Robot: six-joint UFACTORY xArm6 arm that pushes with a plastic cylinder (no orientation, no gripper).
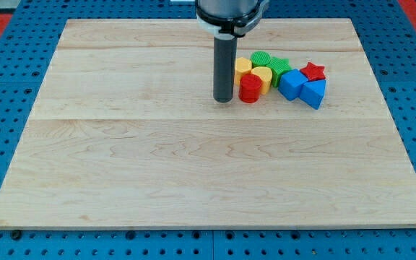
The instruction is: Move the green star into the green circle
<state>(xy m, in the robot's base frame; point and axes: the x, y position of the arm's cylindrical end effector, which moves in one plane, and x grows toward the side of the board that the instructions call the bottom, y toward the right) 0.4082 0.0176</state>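
Blocks sit huddled near the worktop (193, 159) top, right of centre. Our tip (224, 100) rests just left of the red cylinder (249, 89), with no hand on this rod to open or close. The green star (279, 67) lies just right of the green circle (262, 59) (apparently touching, though yellow blocks (261, 76) crowd the view). We judge the task nearly done, or perhaps finished; we cannot tell which.
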